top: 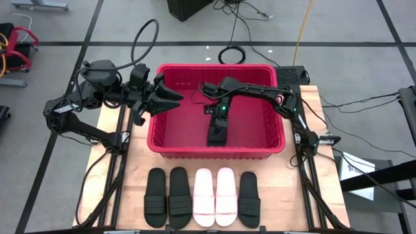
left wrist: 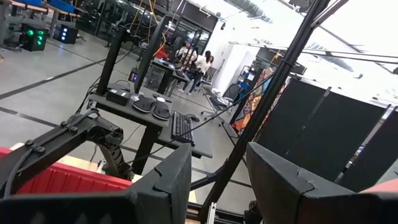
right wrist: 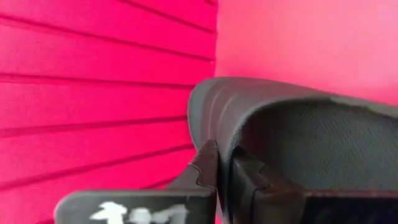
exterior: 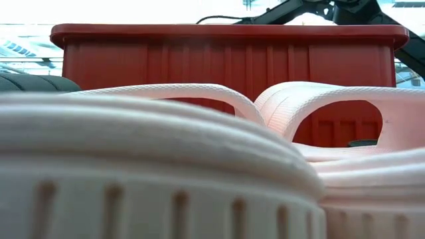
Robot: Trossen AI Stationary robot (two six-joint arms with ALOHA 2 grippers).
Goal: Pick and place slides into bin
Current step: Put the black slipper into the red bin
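Inside the bin [top: 170, 144], right gripper [right wrist: 225, 163] low near the floor, jaws clamped thin on a black slide's [top: 217, 132] strap. Could snag on release and drag back out. Above the bin's left rim, left gripper [top: 170, 97] idle, jaws parted, empty. Beside the bin on the tabletop [top: 286, 195], five slides [top: 203, 196] waiting.

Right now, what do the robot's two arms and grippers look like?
Both arms are black, jointed and angular, with black cables looping off them. The left gripper has two broad, dark, wedge-shaped fingers. The right gripper has a small green light near its wrist and notched, toothed fingertips.
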